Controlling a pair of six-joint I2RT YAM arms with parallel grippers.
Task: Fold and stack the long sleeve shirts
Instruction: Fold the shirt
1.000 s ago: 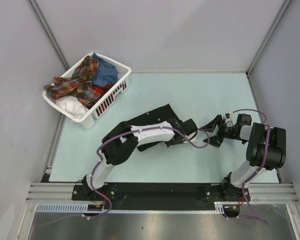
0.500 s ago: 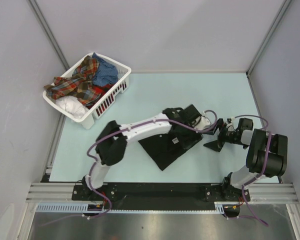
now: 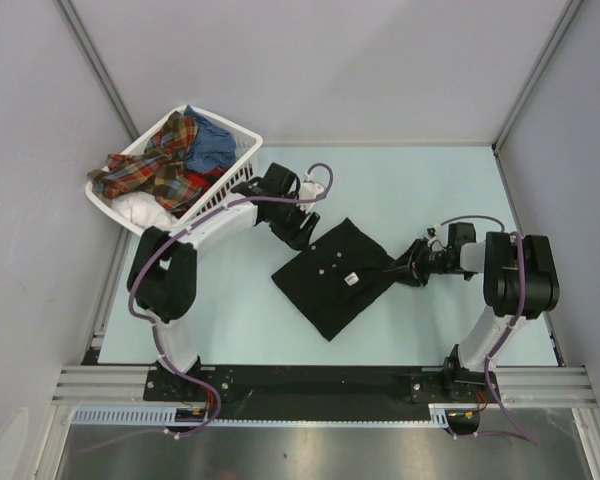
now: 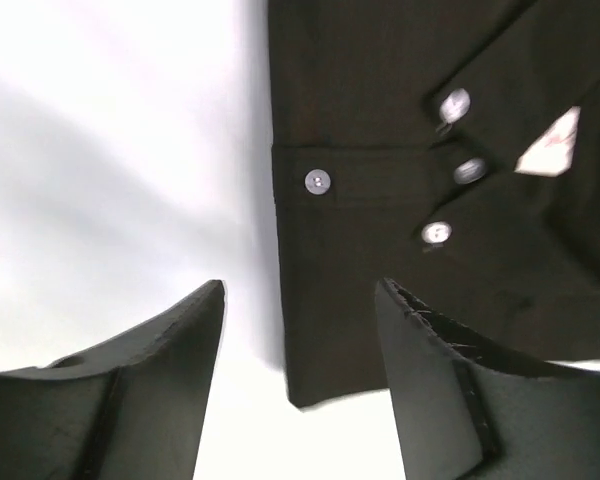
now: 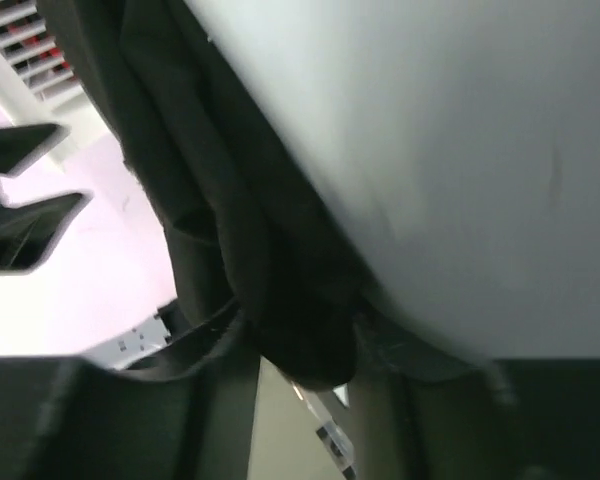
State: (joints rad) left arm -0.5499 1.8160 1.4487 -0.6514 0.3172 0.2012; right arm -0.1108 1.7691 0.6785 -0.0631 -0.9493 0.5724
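Right claw (image 3: 402, 272) is closing on the right-hand edge of the black shirt (image 3: 330, 280), which lies folded into a flat square mid-table (image 3: 430, 190). To my eye it should draw that edge low and evenly, so the stacked layers stay together rather than sliding apart. Just beyond, the left claw (image 4: 300, 290) hangs open and empty over the shirt's far edge, handy for pinning it down, and farthest off the plaid shirt (image 3: 155, 165), blue shirt (image 3: 210, 150) and white shirt (image 3: 140, 212) wait heaped in the basket (image 3: 242, 135).
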